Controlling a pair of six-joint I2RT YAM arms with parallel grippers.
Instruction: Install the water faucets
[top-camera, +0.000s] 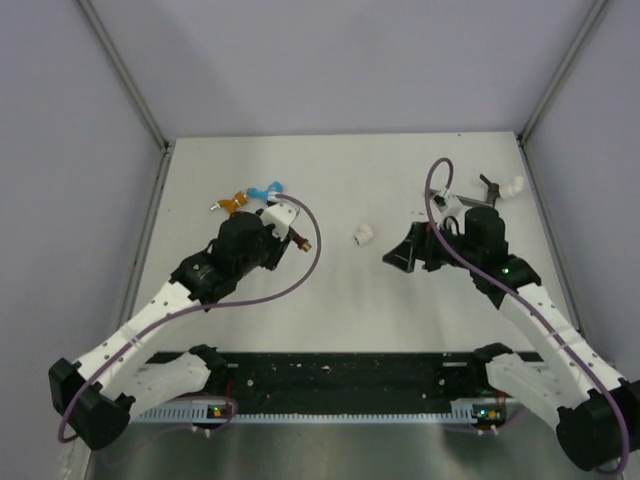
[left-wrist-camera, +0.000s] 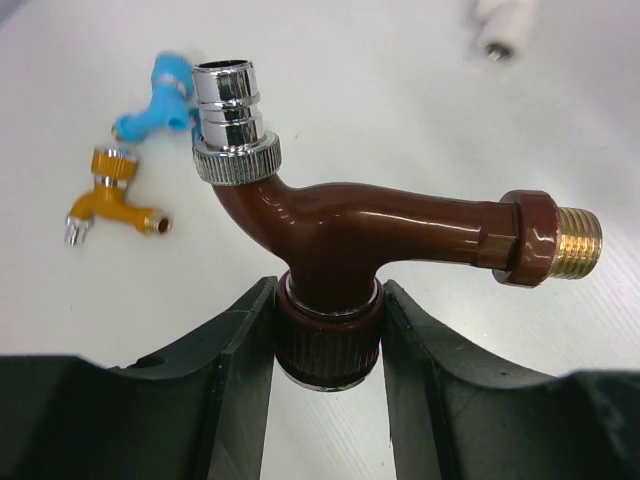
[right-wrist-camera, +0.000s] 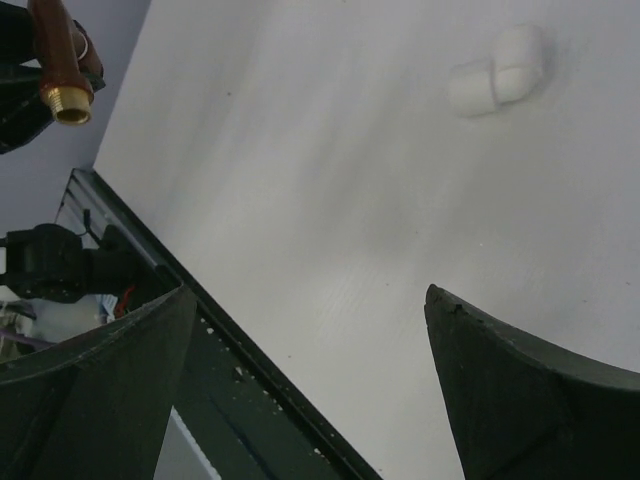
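My left gripper (left-wrist-camera: 328, 300) is shut on the ribbed knob of a dark red-brown water faucet (left-wrist-camera: 370, 225). The faucet has a chrome spout and a brass threaded end, and it shows by the left gripper (top-camera: 278, 232) as a small brown piece (top-camera: 297, 238). An orange faucet (left-wrist-camera: 110, 200) and a light blue faucet (left-wrist-camera: 158, 100) lie on the table just beyond it, also seen from above as orange (top-camera: 236, 203) and blue (top-camera: 264, 189). A grey faucet (top-camera: 490, 188) lies at the back right. My right gripper (top-camera: 400, 255) hangs open and empty (right-wrist-camera: 310, 300) over the table. The brown faucet's brass end (right-wrist-camera: 58, 60) shows at its far left.
A small white elbow fitting (top-camera: 364, 235) lies between the two grippers, at the upper right of the right wrist view (right-wrist-camera: 497, 72). Another white piece (top-camera: 514, 185) sits beside the grey faucet. The black rail (top-camera: 340, 375) runs along the near edge.
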